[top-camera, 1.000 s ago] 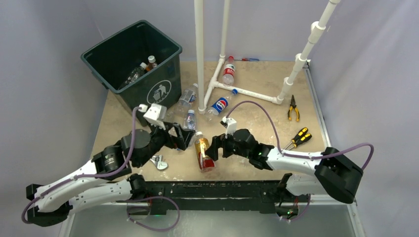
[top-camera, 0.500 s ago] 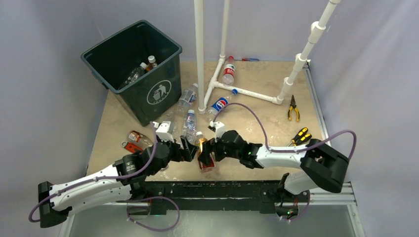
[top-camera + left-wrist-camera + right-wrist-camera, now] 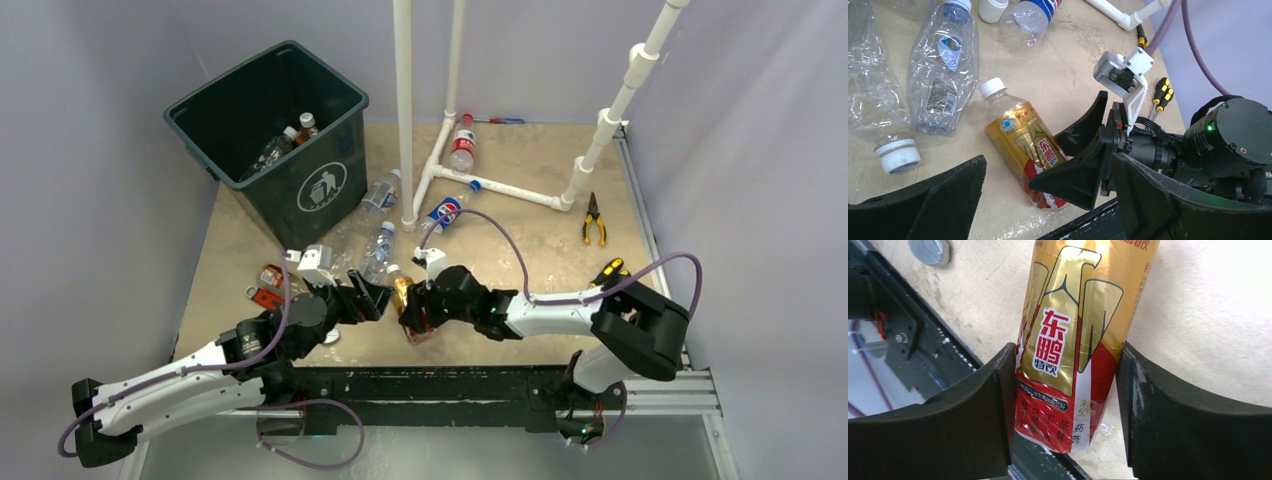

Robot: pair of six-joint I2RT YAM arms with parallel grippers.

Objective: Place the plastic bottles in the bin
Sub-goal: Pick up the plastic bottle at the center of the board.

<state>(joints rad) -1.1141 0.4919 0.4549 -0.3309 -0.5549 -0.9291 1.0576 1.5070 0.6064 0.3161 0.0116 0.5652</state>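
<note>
Jaws of right gripper [image 3: 1066,380] pinch gold bottle [image 3: 1073,315] — left gripper [image 3: 1048,162] gapes empty.
Base-end hold could let it tip free on lifting.

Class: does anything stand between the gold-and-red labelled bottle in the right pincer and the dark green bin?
Yes. The left pincer sits open beside the gold-and-red labelled plastic bottle on its bin side, and crushed clear plastic bottles lie before the dark green square plastic bin.

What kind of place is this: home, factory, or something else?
Probably a robot test cell in a lab: robot arms bolted at the edge of a table, plain grey screens on three sides, and staged clutter: a white pipe frame, bottles, a bin.
</note>
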